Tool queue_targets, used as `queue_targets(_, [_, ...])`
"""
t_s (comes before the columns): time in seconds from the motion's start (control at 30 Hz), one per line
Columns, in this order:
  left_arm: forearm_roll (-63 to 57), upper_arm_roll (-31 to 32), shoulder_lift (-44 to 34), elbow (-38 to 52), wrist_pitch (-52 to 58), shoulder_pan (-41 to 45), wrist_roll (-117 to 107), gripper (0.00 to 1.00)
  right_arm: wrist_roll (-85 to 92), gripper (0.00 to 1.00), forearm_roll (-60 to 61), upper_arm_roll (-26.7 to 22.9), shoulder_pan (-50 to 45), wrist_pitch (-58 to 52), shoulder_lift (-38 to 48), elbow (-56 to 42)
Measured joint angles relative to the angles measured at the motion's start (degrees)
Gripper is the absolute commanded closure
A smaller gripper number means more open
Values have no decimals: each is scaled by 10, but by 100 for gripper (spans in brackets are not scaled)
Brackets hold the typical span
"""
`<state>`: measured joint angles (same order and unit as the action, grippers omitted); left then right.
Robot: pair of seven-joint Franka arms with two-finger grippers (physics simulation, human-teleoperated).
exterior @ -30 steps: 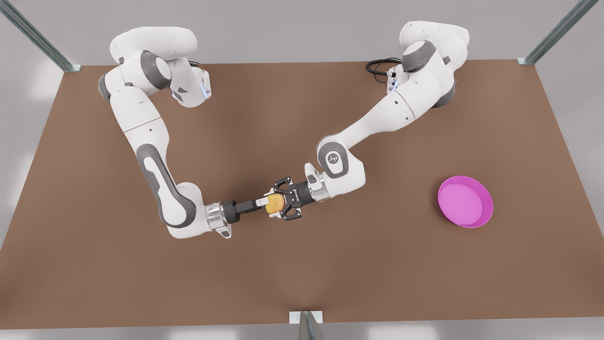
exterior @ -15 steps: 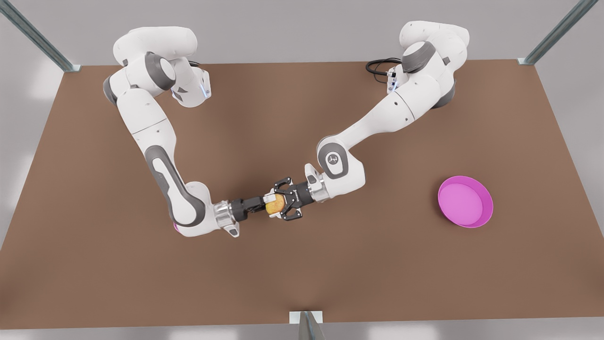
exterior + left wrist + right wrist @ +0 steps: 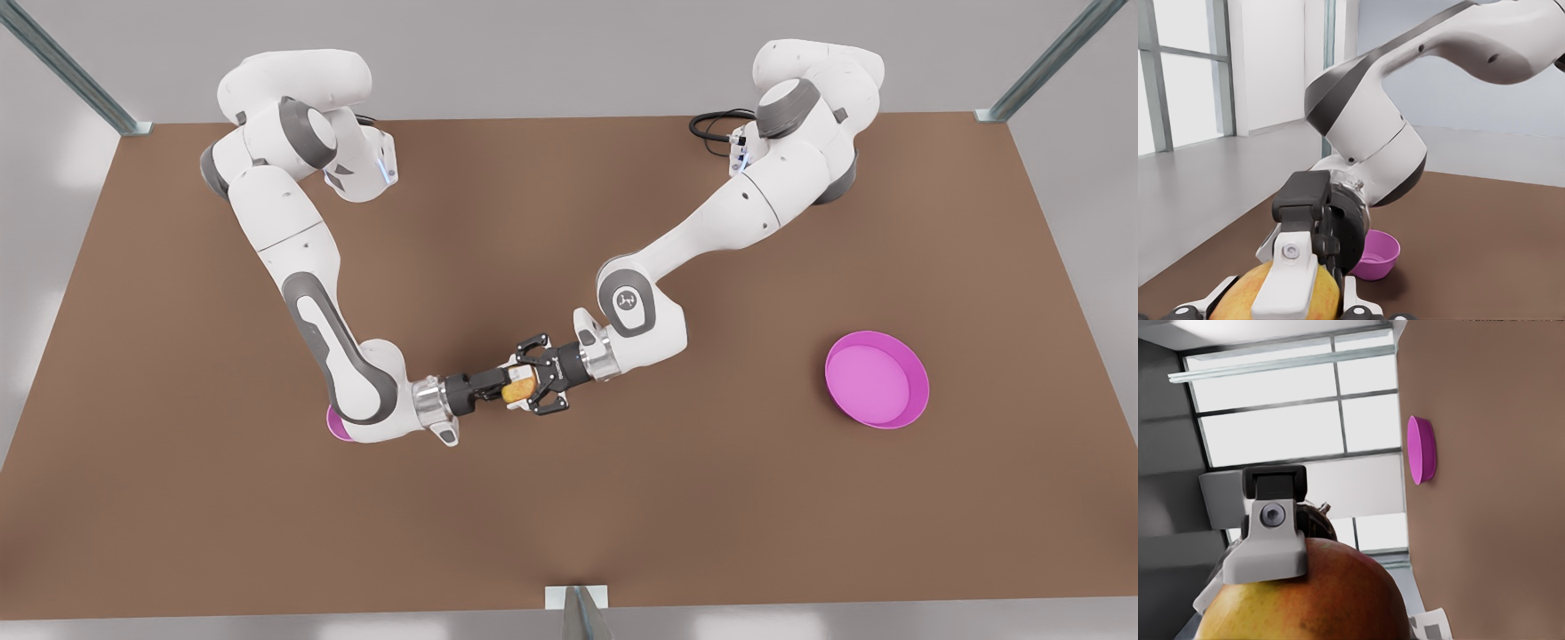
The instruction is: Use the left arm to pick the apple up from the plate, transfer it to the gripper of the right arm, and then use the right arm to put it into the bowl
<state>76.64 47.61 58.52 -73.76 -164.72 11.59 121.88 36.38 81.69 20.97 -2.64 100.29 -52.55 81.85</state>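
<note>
A wide brown table [image 3: 178, 533] carries two white robot arms that reach toward each other and meet near its middle. The left arm comes in from the front view's right, the right arm from the front view's left.

A wide, shallow, round magenta-pink plate [image 3: 920, 391] lies bare, well apart from the meeting point, toward the front view's right. A small, deep magenta-pink bowl [image 3: 336, 425] sits on the table under the right arm's wrist, mostly hidden by it. From the left wrist view the bowl [image 3: 1378, 253] shows just behind that arm.

The black, linked left tool [image 3: 524, 388] is pinching a small round yellow-orange apple [image 3: 517, 389] with a red blush, holding it above the table between the two wrists. The slimmer right tool [image 3: 498, 386] is pushed in from the other side, with one white finger [image 3: 1293, 287] lying across the apple's skin. Whether this tool is squeezing or only resting there cannot be told.

The apple [image 3: 1338, 593] looks firm, smooth and light — likely a little slippery, and round enough to roll out of a shallow pinch. The safest hold seems to be across its widest part, at right angles to the left tool's grip.

The two tools crowd the same small fruit, so their fingers could knock together. The bowl lies beneath the right arm's own wrist — that arm would probably need to draw back to bring the apple over it.
</note>
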Motion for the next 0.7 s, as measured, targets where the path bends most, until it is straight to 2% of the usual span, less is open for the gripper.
queue_targets(0.07, [0,0,0,0,0,0,0,18,2,22,1,0,0,4,0,0])
queue_targets(0.1, [0,0,0,0,0,0,0,0,3,22,1,0,0,5,0,0])
queue_targets(0.4, [3,0,-1,-6,1,-7,-1,0,11,22,-1,-2,3,10,2,-1])
queue_targets(0.5, [2,5,-19,-44,1,-34,0,0,12,22,-6,-4,10,8,4,-2])
queue_targets(0.57, [1,32,-35,-95,1,-79,1,0,12,22,-16,-4,20,6,4,-2])
queue_targets(0.7, [-7,116,-76,-247,5,-252,9,0,13,22,-44,-5,53,-5,4,-3])
